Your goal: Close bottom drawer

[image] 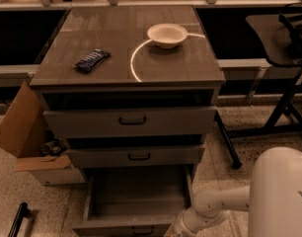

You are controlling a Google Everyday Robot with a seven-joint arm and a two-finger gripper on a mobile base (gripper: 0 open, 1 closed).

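Tool [174,229], grip state impossible to tell, sits at the front-right corner of the open bottom drawer [136,199].

Arm [225,206] stretched low leftward; gripper [172,231] at view's bottom edge

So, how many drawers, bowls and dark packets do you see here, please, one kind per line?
Drawers: 3, the top drawer, the middle drawer and the bottom drawer, which stands pulled out.
Bowls: 1, the bowl on the cabinet top.
Dark packets: 1, the dark packet, also there.
Total: 5.
The claw is low, by the bottom drawer's front right corner.
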